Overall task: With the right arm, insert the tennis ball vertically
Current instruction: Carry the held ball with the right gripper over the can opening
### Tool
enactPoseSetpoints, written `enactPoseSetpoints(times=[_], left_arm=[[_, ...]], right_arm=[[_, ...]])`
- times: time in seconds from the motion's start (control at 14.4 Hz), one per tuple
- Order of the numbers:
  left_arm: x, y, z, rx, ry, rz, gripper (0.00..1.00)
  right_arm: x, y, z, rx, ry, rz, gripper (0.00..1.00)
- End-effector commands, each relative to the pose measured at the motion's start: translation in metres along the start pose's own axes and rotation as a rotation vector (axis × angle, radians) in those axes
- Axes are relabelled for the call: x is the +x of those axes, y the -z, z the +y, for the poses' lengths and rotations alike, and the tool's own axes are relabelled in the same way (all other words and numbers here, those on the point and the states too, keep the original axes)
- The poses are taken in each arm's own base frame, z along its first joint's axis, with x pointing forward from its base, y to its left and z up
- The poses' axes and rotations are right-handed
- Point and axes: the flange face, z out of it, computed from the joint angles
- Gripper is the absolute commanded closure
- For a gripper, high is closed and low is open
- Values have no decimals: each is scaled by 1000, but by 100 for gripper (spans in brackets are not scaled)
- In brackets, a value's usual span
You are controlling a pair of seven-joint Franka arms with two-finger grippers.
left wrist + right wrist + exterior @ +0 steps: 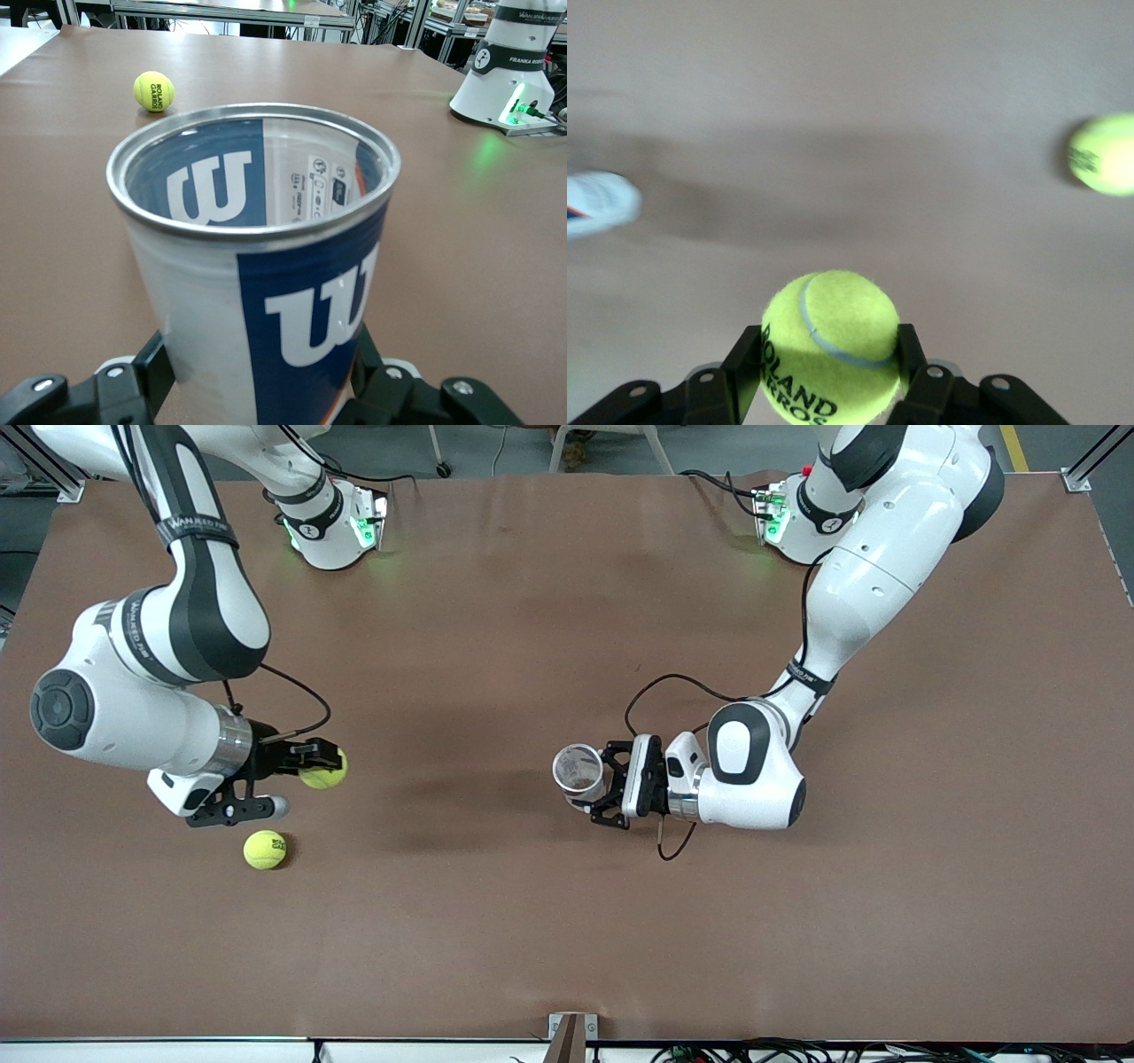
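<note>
The right gripper (330, 764), slim and black, is clamped on a fuzzy yellow-green tennis ball (323, 772), over the matte brown table (567, 921) at the right arm's end. A second ball (265, 849) lies there, nearer the front camera. The left gripper's (595, 784) fingers bracket an upright, metal-rimmed plastic can (578, 771) mid-table; whether they press it, I cannot tell.

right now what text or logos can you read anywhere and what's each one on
"W" logo, white on blue: ball can in the left gripper.
"ROLAND" with a cut-off "RROS": tennis ball in the right gripper.
"ROLAND GARROS", small: loose tennis ball on the table.
Can's fine print: too small.
</note>
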Motion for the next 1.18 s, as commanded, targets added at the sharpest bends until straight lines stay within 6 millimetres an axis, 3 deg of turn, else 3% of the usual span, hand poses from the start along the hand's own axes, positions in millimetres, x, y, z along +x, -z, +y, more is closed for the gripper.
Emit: enactPoseSetpoints(times=[0.0,0.14,0.28,0.49,0.7,0.9,1.11], left_arm=[[-13,-8,2,16,-37,-35,17],[-15,-8,4,7,-41,-32,17],[-20,-7,7,0,-29,-35,17],[-18,-4,9,-25,-24,-19,17],[-19,-6,12,-41,-22,-14,16],[-19,-7,12,-43,-17,-14,16],[-19,-6,12,-40,-19,-14,17]], right_arm=[[13,10,-40,95,11,104,68],[18,11,-69,170,13,187,68],[15,-11,-115,209,49,205,69],[5,-33,-178,231,-39,245,70],[-2,-61,-214,244,-109,261,70],[-2,-76,-243,261,-153,275,70],[-12,-99,-262,254,-153,241,70]])
